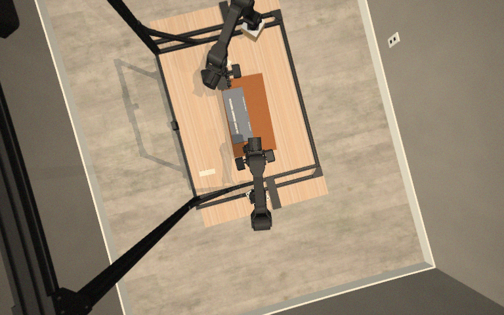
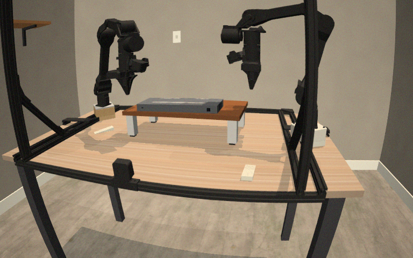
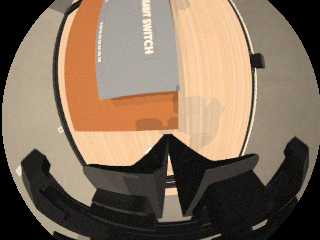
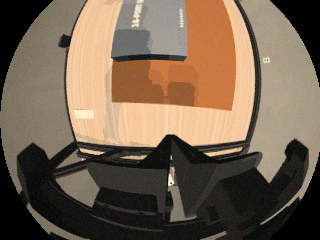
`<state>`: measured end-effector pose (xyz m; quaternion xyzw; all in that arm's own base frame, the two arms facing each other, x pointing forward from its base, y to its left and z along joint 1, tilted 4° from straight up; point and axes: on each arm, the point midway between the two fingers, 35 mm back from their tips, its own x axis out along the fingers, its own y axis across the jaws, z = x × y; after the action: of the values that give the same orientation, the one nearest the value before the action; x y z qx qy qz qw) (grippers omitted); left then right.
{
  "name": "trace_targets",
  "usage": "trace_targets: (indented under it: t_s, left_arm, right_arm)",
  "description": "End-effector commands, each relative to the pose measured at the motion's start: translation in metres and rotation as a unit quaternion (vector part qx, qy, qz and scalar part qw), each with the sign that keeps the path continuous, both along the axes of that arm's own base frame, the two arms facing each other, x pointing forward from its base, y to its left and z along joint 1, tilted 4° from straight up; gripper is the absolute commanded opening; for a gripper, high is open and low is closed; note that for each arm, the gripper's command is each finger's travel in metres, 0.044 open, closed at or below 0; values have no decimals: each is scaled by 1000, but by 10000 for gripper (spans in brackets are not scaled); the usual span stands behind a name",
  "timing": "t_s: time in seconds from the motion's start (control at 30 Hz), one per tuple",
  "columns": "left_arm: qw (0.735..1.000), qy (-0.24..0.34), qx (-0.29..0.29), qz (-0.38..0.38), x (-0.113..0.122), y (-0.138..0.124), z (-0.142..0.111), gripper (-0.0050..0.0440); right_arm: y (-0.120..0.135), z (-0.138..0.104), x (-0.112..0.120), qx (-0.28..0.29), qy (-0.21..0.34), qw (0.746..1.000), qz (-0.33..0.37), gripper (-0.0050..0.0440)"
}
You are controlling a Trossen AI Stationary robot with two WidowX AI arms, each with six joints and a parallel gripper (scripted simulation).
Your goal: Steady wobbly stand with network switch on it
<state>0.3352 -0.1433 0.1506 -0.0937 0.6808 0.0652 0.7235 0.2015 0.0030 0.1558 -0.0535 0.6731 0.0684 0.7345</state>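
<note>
The stand has an orange-brown top and pale legs with dark feet. I cannot tell which foot, if any, is off the table. The grey network switch lies flat on top. One cream wedge lies near the front right in the exterior view. Another wedge lies left of the stand there. My left gripper is shut and empty, above the stand's left end. My right gripper is shut and empty, above its right end.
A black frame runs around the wooden table. Its uprights and braces rise at the table's ends. A small black box is mounted on the front rail. The arm bases stand at opposite ends of the table.
</note>
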Motion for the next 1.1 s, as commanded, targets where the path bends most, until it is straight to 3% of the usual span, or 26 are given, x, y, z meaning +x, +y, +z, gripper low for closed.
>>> trace_targets:
  t_s: [0.0,0.03,0.17,0.4,0.63,0.8,0.97,1.07]
  left_arm:
    - [1000,-3,-1,0,2,-1,3,0]
    - [1000,-3,-1,0,2,-1,3,0]
    - [1000,0,0,0,0,0,0,0]
    - [1000,0,0,0,0,0,0,0]
    - [1000,0,0,0,0,0,1,0]
    - [1000,0,0,0,0,0,1,0]
    - [1000,0,0,0,0,0,1,0]
    - [1000,0,0,0,0,0,1,0]
  right_arm:
    - [0,0,0,0,0,1000,0,0]
    - [0,0,0,0,0,1000,0,0]
    - [-1,31,50,0,-120,993,-7,0]
    - [-2,114,123,3,-326,945,-18,0]
    - [-1,120,117,4,-334,943,-16,0]
    - [-2,186,147,8,-456,890,-22,0]
    - [-2,260,162,14,-570,821,-27,0]
    - [-2,260,162,14,-570,821,-27,0]
